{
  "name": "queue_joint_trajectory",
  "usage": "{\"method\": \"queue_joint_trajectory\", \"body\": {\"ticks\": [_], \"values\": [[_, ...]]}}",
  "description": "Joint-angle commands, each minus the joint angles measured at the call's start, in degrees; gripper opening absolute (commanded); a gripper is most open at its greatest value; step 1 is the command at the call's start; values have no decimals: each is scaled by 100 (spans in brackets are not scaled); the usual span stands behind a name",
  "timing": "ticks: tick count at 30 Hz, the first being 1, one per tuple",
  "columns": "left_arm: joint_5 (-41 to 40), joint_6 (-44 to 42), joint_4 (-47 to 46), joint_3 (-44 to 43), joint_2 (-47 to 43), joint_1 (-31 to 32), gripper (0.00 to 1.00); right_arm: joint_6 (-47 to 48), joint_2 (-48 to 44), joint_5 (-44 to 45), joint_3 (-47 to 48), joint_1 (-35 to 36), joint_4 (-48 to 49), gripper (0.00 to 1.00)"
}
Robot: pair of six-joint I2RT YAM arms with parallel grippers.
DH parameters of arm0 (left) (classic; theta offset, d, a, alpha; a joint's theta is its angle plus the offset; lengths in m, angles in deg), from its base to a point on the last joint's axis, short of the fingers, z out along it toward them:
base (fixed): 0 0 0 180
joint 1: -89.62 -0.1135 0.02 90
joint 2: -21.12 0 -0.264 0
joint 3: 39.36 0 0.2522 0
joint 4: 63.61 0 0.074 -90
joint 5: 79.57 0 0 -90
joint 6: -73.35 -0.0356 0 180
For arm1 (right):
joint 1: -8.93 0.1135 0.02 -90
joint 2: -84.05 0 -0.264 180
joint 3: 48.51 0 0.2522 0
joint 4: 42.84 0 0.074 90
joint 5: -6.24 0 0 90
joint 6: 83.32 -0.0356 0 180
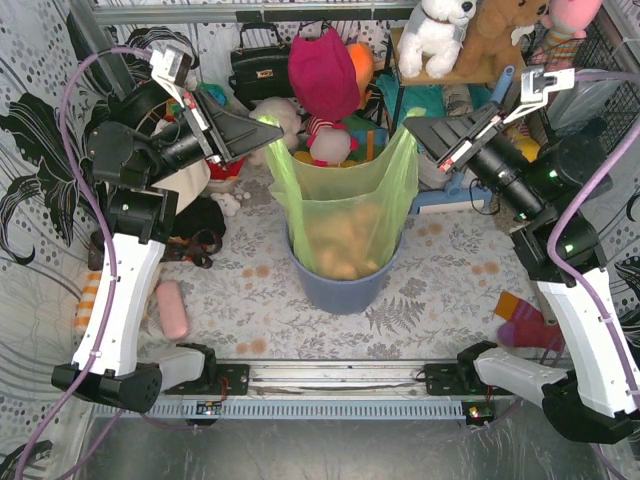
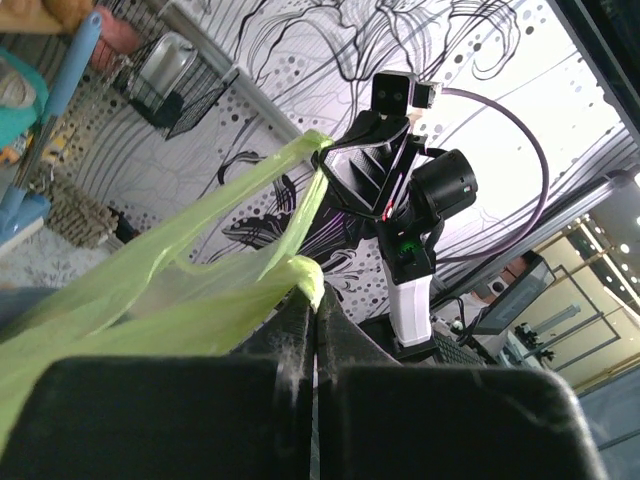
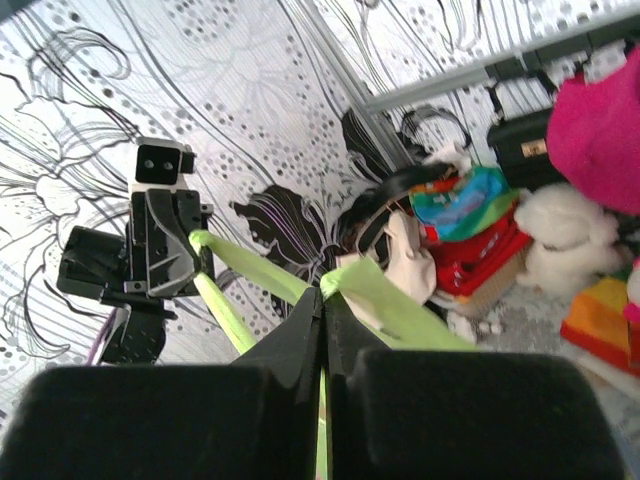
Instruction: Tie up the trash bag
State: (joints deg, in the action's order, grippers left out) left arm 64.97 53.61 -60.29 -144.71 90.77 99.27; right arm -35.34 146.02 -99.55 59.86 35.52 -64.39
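The trash bag [image 1: 345,215] is thin light-green plastic with brown paper showing through. It stands in a blue-grey round bin [image 1: 340,285] at the middle of the table. My left gripper [image 1: 272,131] is shut on the bag's left rim corner and holds it up. My right gripper [image 1: 410,128] is shut on the right rim corner at about the same height. The rim is stretched between them. In the left wrist view the green plastic [image 2: 200,290] is pinched at my left gripper [image 2: 314,290]. In the right wrist view my right gripper [image 3: 323,295] pinches the green strip [image 3: 390,305].
Soft toys [image 1: 325,75], a black handbag [image 1: 262,62] and other clutter crowd the back. A cream tote bag [image 1: 185,185] lies behind the left arm. A pink case [image 1: 172,308] lies at front left, a colourful sock [image 1: 525,320] at front right.
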Motion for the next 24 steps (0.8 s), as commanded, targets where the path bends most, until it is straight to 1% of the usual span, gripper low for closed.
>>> {"method": "queue_joint_trajectory", "body": {"ticks": [1, 4, 7, 11, 15, 19, 21, 24], "values": [[-90, -29, -274, 538, -276, -26, 0, -142, -340, 131, -750, 2, 303, 0], [-93, -38, -253, 640, -340, -29, 0, -245, -424, 130, -1037, 1, 427, 0], [-101, -44, -202, 474, -303, -30, 1, -246, -402, 112, -993, 3, 441, 0], [-93, -32, -98, 63, -172, -29, 4, -150, -261, 92, -635, -3, 375, 0], [-95, -8, -77, -215, -84, -31, 5, -17, -64, 25, -103, -1, 266, 0], [-102, 13, -69, -315, -90, -27, 5, 35, 32, 3, 163, 3, 239, 0], [-93, 14, -66, -303, -115, -27, 7, 41, 42, -19, 176, 0, 219, 0], [-76, -30, 16, -270, -145, -25, 14, 0, 26, -20, 85, 2, 226, 0]]}}
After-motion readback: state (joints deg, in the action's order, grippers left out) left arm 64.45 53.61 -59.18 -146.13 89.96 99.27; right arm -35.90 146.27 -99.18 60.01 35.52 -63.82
